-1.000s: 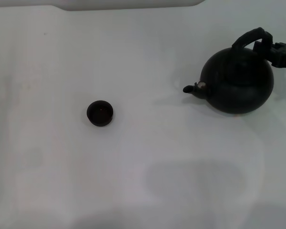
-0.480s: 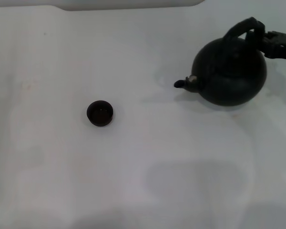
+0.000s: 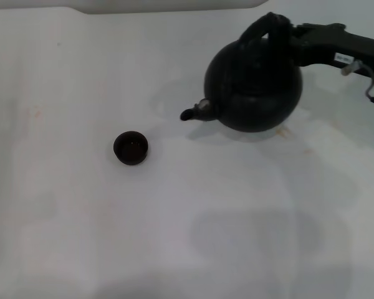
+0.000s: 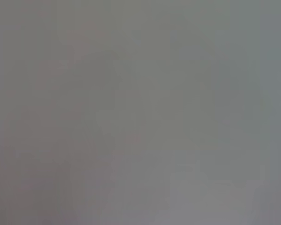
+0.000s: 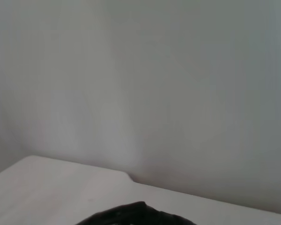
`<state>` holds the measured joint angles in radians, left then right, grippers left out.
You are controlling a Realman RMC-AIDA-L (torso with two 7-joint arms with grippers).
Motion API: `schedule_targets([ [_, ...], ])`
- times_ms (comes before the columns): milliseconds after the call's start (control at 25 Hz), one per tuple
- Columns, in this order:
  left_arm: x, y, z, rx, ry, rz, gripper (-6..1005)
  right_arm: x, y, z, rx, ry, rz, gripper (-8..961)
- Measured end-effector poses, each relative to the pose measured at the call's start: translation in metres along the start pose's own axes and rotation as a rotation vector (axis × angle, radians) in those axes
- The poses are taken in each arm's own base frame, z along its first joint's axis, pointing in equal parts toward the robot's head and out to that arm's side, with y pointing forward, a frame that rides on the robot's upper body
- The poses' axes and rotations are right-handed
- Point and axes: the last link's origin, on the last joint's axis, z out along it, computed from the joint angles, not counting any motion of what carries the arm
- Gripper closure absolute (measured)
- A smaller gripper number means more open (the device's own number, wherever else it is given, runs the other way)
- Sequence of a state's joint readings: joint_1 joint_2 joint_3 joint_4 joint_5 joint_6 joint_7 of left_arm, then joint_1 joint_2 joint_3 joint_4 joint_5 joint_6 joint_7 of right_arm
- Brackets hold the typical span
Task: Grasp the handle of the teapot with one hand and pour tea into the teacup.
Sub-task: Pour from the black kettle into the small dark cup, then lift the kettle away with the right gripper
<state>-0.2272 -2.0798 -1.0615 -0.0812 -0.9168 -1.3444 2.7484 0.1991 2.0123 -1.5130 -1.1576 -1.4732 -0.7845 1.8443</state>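
Note:
The round black teapot [image 3: 254, 87] hangs above the white table at the back right, spout pointing left toward the teacup. My right gripper [image 3: 285, 31] comes in from the right edge and is shut on the handle [image 3: 260, 28], the dark arched hoop over the pot. The small dark teacup [image 3: 131, 147] stands upright left of centre, well apart from the spout. In the right wrist view only a dark sliver of the teapot [image 5: 136, 215] shows at the lower edge. My left gripper is out of view.
The white table [image 3: 174, 224] stretches around both objects. A pale raised edge [image 3: 168, 6] runs along the back. The left wrist view is a plain grey blur.
My right arm has carried the teapot leftward toward the teacup and a little higher. The teacup has not moved.

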Motion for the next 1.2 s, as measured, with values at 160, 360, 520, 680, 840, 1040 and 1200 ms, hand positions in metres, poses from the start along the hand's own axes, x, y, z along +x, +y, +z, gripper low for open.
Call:
schedule_targets([
  [160, 0.0, 0.001, 0.0, -0.003, 0.001, -0.001, 168, -0.002, 0.012, 0.014, -0.025, 0.012, -0.03, 725],
  [360, -0.001, 0.003, 0.001, -0.02, -0.004, 0.003, 166, -0.006, 0.023, 0.03, -0.045, 0.021, -0.061, 723],
  [520, -0.001, 0.004, 0.001, -0.023, -0.005, 0.003, 167, -0.008, 0.029, 0.039, -0.039, 0.021, -0.083, 725],
  [680, -0.001, 0.003, 0.0, -0.022, -0.006, 0.003, 167, -0.007, 0.032, 0.044, -0.014, 0.018, -0.101, 726],
  [840, -0.001, 0.003, -0.001, -0.02, -0.007, 0.002, 165, -0.005, 0.035, 0.048, 0.005, 0.019, -0.115, 728],
  [1040, -0.001, 0.003, -0.001, -0.02, -0.007, 0.002, 165, -0.003, 0.04, 0.054, 0.027, 0.02, -0.141, 729],
  [1200, -0.002, 0.003, 0.0, -0.019, -0.01, 0.002, 166, -0.002, 0.046, 0.059, 0.027, 0.022, -0.166, 730],
])
